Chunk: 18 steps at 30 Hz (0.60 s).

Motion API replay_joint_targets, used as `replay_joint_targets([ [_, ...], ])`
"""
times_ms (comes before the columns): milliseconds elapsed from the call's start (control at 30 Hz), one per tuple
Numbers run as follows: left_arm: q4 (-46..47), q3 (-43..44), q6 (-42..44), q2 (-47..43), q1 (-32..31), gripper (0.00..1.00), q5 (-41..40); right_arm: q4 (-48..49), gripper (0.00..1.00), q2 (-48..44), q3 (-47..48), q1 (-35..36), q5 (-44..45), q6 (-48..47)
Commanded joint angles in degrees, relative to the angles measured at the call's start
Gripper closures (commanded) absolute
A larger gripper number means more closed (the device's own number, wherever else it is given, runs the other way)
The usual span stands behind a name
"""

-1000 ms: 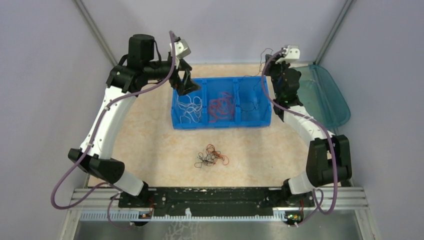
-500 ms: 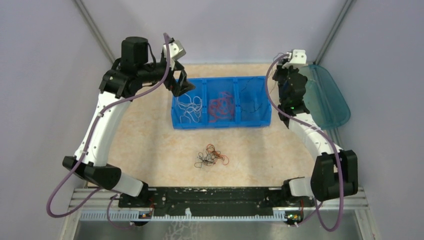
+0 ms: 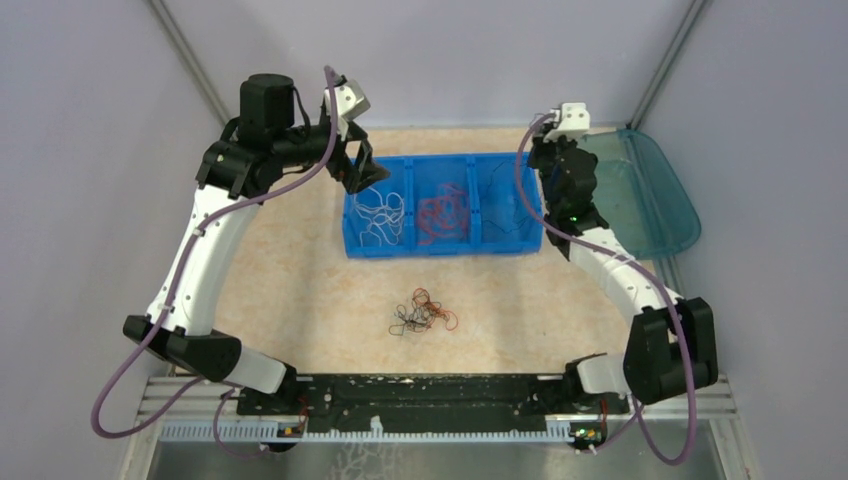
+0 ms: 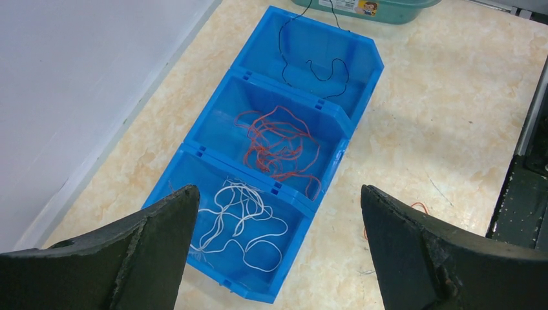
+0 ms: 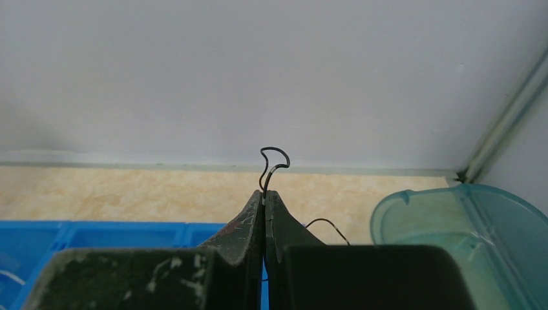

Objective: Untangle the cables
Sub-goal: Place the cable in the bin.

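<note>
The right hand (image 5: 264, 194) is clenched tight on a thin black wire (image 5: 271, 161). A small curl of it pokes up just past the fingertips, and another strand trails off to the side below them. That hand hangs above the right end of the blue three-part tray (image 3: 443, 247), beside the teal tub (image 3: 650, 200).

The left hand (image 4: 276, 194) is spread wide with nothing between its fingers. It hovers over the tray's left end, and no wire touches it.

In the tray, white wires (image 4: 239, 219) lie in the left compartment, right under the left hand. Red-orange wires (image 4: 278, 145) fill the middle one. A few black wires (image 4: 323, 68) sit in the right compartment, and a fine black strand rises out of it towards the right hand.

A small tangle (image 3: 422, 312) of black and red-orange wires lies on the bench (image 3: 300, 270) in front of the tray, well apart from both hands.
</note>
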Motion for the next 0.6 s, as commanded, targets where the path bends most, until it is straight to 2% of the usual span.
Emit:
replay_joint_targets([
  [0, 1.21, -0.51, -0.15, -1.25, 0.3, 0.0, -0.44, 2.68, 1.0, 1.69, 0.84, 5.14, -1.68, -2.71],
  [200, 1.57, -0.47, 0.2, -1.67, 0.29, 0.0, -0.42, 2.05, 1.0, 4.84, 1.42, 8.46, -4.22, -1.92],
  [567, 1.57, -0.73, 0.33, -2.43, 0.29, 0.0, -0.33, 1.68, 1.0, 11.44, -2.09, 8.7, -5.81, 9.81],
])
